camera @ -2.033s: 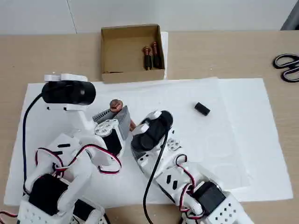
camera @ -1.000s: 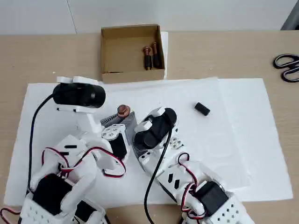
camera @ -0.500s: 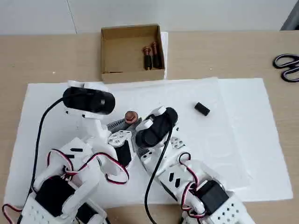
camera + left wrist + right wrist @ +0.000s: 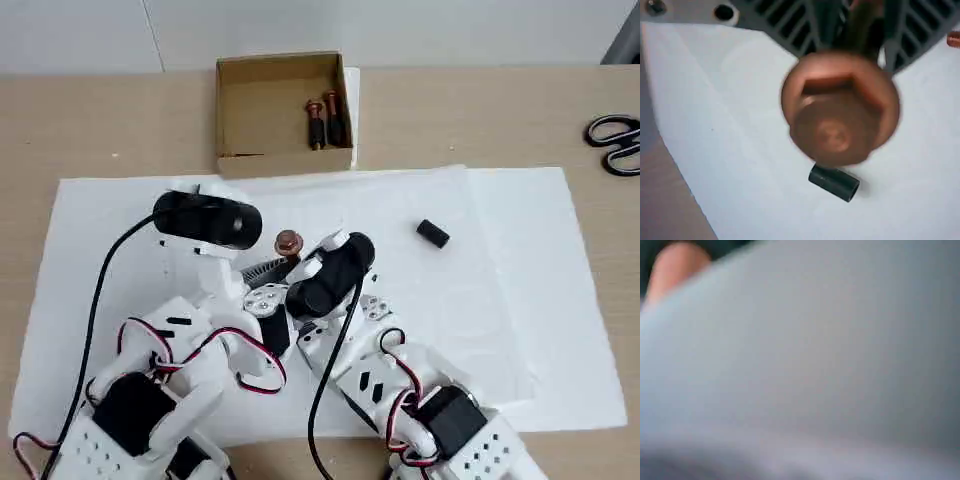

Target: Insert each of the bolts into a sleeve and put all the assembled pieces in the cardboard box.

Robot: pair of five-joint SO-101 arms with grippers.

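My left gripper (image 4: 284, 256) is shut on a copper bolt (image 4: 288, 242), held head up over the white paper just left of the right arm's wrist (image 4: 330, 275). In the left wrist view the bolt's hex head (image 4: 840, 107) sits in front of the dark fingers (image 4: 790, 22), with a black sleeve (image 4: 834, 182) lying on the paper beyond it. That sleeve (image 4: 432, 233) rests to the right of both arms. The cardboard box (image 4: 250, 110) at the back holds two assembled pieces (image 4: 325, 120). A blurred copper shape (image 4: 675, 262) shows at the edge of the right wrist view.
A white paper sheet (image 4: 500, 300) covers the middle of the wooden table. Scissors (image 4: 615, 140) lie at the far right edge. Both arms stand close together near the front.
The left arm has swung right with the bolt, from near the paper's left part to right beside the right arm. The right arm has hardly shifted.
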